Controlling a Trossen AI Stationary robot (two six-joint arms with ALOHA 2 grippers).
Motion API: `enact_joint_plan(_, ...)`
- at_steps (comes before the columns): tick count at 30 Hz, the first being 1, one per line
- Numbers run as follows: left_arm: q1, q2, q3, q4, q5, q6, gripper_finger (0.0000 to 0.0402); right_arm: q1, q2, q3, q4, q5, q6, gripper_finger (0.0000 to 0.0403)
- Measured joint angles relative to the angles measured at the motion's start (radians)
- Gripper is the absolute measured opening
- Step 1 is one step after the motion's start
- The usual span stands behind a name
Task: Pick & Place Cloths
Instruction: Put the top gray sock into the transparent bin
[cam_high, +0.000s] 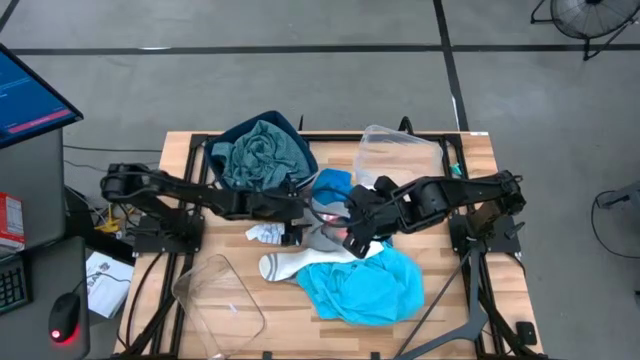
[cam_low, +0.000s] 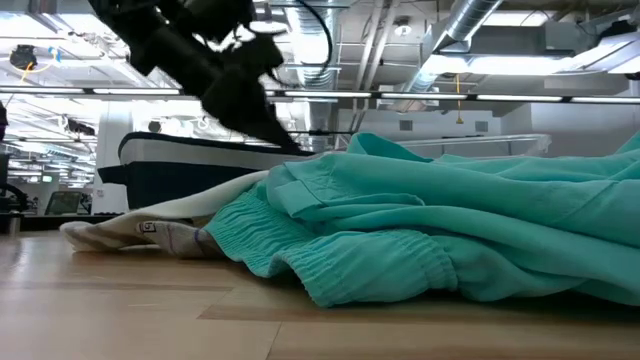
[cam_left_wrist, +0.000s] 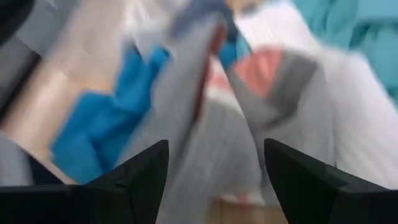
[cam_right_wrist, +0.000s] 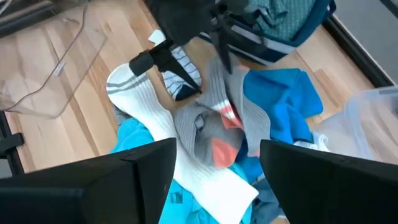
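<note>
Industrial lab hall: exposed ceiling ducts (cam_low: 470, 30), concrete floor (cam_high: 300, 90), floor fan (cam_high: 585, 15).

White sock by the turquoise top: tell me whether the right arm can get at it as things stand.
Probably yes. The white sock lies on top, uncovered along most of its length, and the right gripper hovers open well above the pile. The grey-and-coral sock overlaps one side, and the left gripper crowds the same spot.

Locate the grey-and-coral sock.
In the high view the grey-and-coral sock lies at table centre between both arms, beside the white sock, the blue top behind it.
</note>
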Motion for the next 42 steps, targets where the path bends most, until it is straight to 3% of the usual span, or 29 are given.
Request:
enact_joint_plan(6, -0.002, 0.055, 0.005, -0.047, -0.097, -0.031, 0.0207, 0.006, 0.0, 0.0, -0.008, 0.001, 0.013, 0.0218)
enact_joint_plan(9, -0.007, 0.055, 0.004, -0.06, -0.158, -0.038, 0.0144, 0.005, 0.0, 0.0, -0.008, 0.01, 0.017, 0.0212)
enact_joint_plan(13, 0.004, 0.047, 0.001, -0.07, -0.194, -0.059, 0.0025, 0.005, 0.0, 0.0, -0.008, 0.031, 0.018, 0.0203)
enact_joint_plan(20, -0.029, -0.024, 0.014, -0.08, -0.114, -0.174, 0.0001, 0.005, 0.0, 0.0, -0.009, 0.031, 0.025, 0.0185)
enact_joint_plan(24, -0.098, -0.18, 0.067, -0.061, -0.055, -0.233, 0.0001, 0.005, 0.0, 0.0, -0.015, 0.031, 0.025, 0.0175)
enact_joint_plan(30, -0.265, -0.519, 0.107, -0.126, -0.034, -0.316, 0.0, 0.014, 0.0, 0.0, -0.019, 0.031, 0.025, 0.0163)
enact_joint_plan(34, -0.405, -0.745, 0.107, -0.232, 0.035, -0.555, 0.0, 0.026, 0.0, 0.0, -0.022, 0.032, 0.024, 0.0158)
enact_joint_plan(38, -0.544, -0.925, 0.106, -0.233, 0.096, -0.829, 0.0, 0.027, 0.0, 0.0, -0.026, 0.032, 0.024, 0.0154)
enact_joint_plan(42, -0.673, -1.014, 0.109, -0.283, 0.051, -0.907, 0.0, 0.027, 0.0, 0.0, -0.024, 0.044, 0.014, 0.0152)
